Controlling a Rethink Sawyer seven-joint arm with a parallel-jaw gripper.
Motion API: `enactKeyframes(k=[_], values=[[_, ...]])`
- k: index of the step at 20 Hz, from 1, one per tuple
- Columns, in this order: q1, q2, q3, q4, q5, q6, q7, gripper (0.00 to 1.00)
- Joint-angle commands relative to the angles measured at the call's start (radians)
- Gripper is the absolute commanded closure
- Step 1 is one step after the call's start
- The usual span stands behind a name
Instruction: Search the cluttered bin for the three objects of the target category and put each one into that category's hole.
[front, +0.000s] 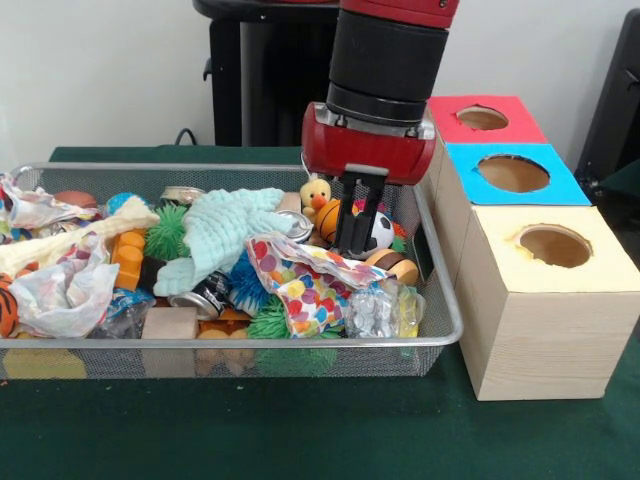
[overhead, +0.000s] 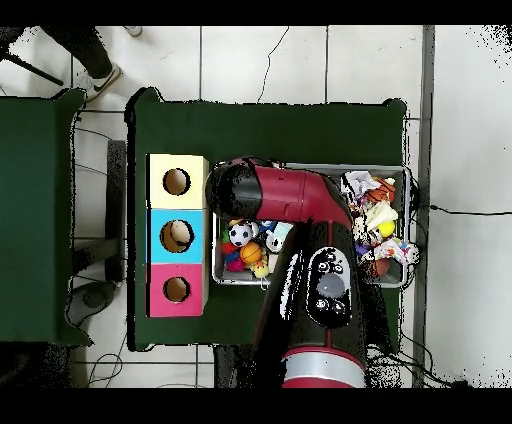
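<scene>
My gripper (front: 355, 240) reaches down into the right part of the wire mesh bin (front: 230, 342). It stands between a small basketball (front: 326, 218) and a soccer ball (front: 383, 231), just right of a yellow duck (front: 316, 194). Its fingers are closed. Right of the bin stand three wooden boxes with round holes: red (front: 482, 118), blue (front: 512, 172) and yellow (front: 555, 245). In the overhead view the arm (overhead: 290, 200) covers the gripper. The soccer ball (overhead: 238, 234), basketball (overhead: 250, 253) and duck (overhead: 262, 270) show beside it.
The bin holds a mint cloth (front: 225, 225), a green spiky ball (front: 168, 232), a dotted wrapper (front: 300, 285), a can (front: 205, 293), crumpled foil (front: 375, 310) and wooden blocks (front: 170, 322). Something tan lies in the blue box's hole (overhead: 177, 235). A person's shoe (overhead: 100, 75) shows at the top left.
</scene>
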Motion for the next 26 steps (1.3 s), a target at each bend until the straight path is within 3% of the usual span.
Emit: enactKeyframes(k=[1, 7, 18, 26], values=[[-0.029, 0.056, 0.101, 0.031, -0.067, 0.112, -0.042, 1.00], [-0.094, 0.070, 0.162, 0.030, -0.070, 0.096, -0.075, 1.00], [-0.043, 0.085, 0.124, 0.020, -0.105, 0.074, 0.025, 1.00], [-0.057, 0.094, 0.130, 0.019, -0.110, 0.041, 0.024, 1.00]])
